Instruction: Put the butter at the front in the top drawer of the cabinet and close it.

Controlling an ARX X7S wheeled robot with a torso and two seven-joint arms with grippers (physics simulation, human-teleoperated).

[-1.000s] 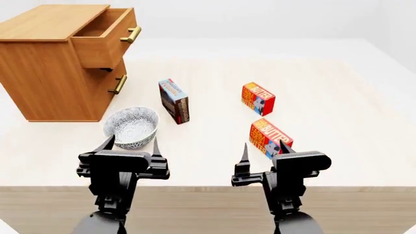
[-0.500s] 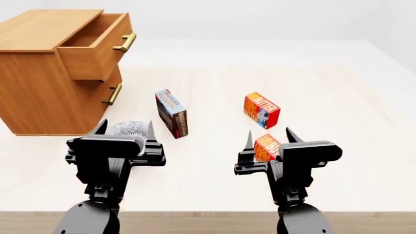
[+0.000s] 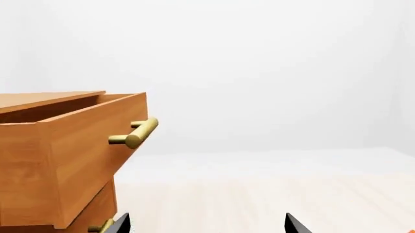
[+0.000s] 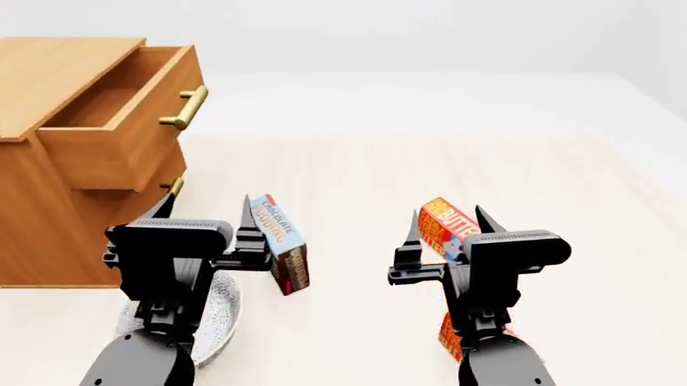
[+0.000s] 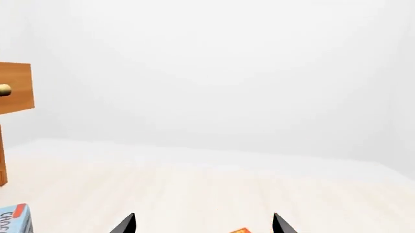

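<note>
The right gripper (image 4: 446, 227), jaws wide apart and holding nothing, hovers above the near red-orange butter carton (image 4: 451, 336), which peeks out at six o'clock beneath that arm; its long axis is hidden. The left gripper (image 4: 206, 215) is equally spread and empty, farther off. The far carton (image 4: 446, 227) reads "BUTTER", the blue-and-brown box (image 4: 281, 241) "CHOCOLATE", and the light-brown wooden top drawer (image 4: 118, 121) stands open at ten o'clock.

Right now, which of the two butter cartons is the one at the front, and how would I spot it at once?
Start at the wooden cabinet on the left, then look across the table past the chocolate pudding box to the right gripper. The front butter lies nearest the robot, low beside that arm and mostly hidden by it. The other butter carton stands farther back, between the gripper's fingertips in the head view.
</note>
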